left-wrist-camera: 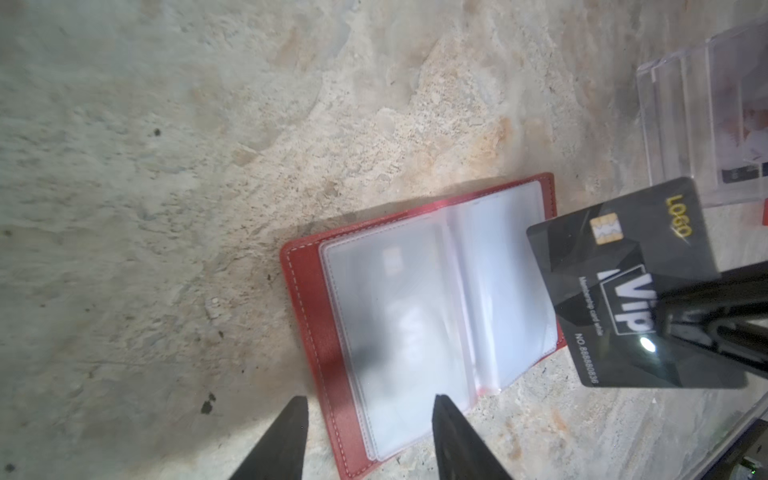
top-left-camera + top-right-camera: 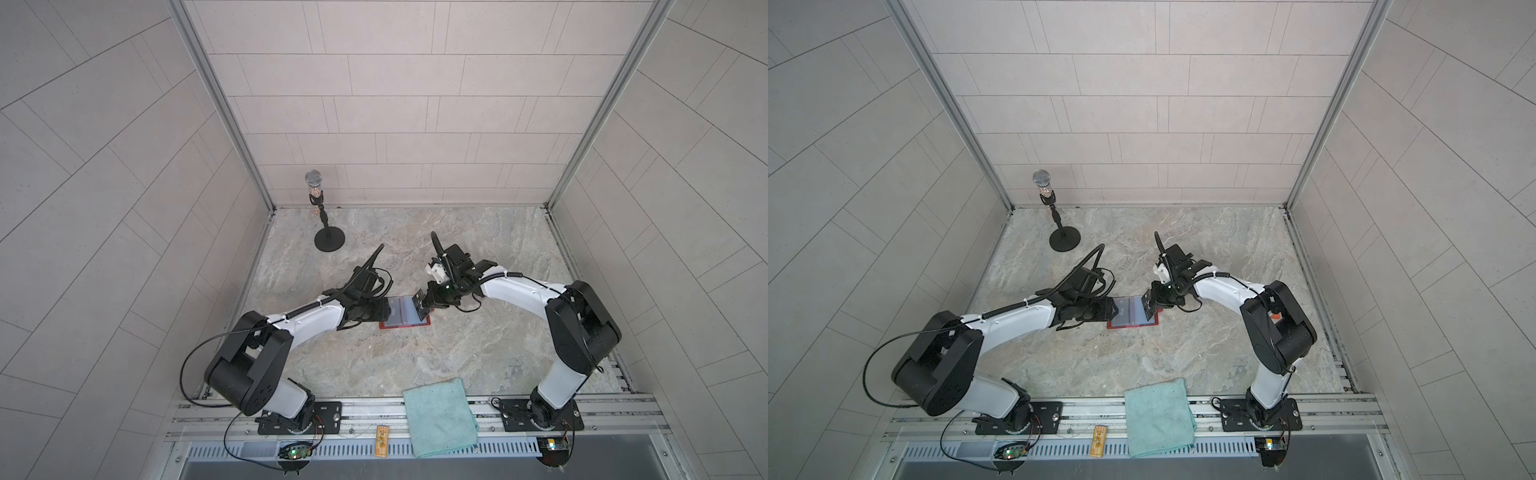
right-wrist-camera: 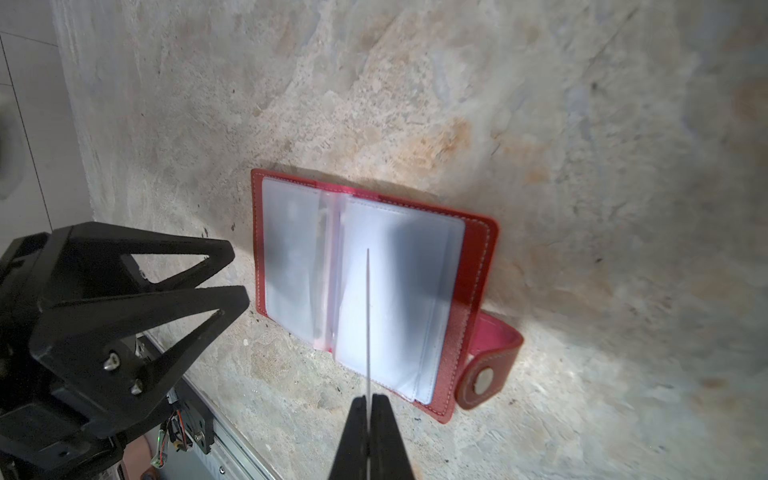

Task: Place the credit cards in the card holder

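The card holder (image 2: 405,322) (image 2: 1133,322) lies open on the stone table, a red wallet with its clear sleeves (image 1: 415,320) (image 3: 399,291) facing up and its snap tab (image 3: 490,365) out to the side. My right gripper (image 3: 369,399) (image 2: 424,305) is shut on a black credit card (image 1: 623,282) with white VIP lettering. The card hangs over the wallet's right-hand page and shows edge-on (image 3: 368,311) in the right wrist view. My left gripper (image 1: 371,402) (image 3: 239,274) is open, its fingertips (image 1: 299,405) straddling the wallet's left edge with nothing gripped. A faint card shape shows through the left sleeve.
A clear plastic housing is part of my right arm's wrist. A microphone on a round stand (image 2: 328,239) is at the back left. A teal cloth (image 2: 438,415) and a small wooden tag (image 2: 381,444) lie on the front rail.
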Motion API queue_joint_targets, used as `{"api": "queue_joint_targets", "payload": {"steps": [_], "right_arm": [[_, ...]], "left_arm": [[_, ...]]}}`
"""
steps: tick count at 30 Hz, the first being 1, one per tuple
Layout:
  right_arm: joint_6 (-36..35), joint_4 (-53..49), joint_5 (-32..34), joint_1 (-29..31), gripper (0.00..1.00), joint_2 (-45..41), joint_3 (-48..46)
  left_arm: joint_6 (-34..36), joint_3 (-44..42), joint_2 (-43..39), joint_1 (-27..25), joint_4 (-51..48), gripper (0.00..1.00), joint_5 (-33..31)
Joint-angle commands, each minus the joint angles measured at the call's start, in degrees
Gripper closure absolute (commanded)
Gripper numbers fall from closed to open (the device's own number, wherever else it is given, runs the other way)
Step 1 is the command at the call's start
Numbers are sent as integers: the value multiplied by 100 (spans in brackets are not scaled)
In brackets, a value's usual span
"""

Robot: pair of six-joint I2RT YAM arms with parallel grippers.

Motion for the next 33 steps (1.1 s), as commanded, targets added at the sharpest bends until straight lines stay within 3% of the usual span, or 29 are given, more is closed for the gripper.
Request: {"api": "queue_joint_targets", "payload": {"steps": [1, 24, 33], "right_arm": [[-60, 80, -196, 91, 100, 129, 42], [103, 597, -666, 268, 100, 521, 61], [73, 521, -382, 277, 100, 239, 47]], "left_arm": [[7, -98, 120, 11, 142, 47, 102], [-89, -342, 363, 16, 420, 48, 248], [-144, -345, 368, 11, 337, 52, 70]]}}
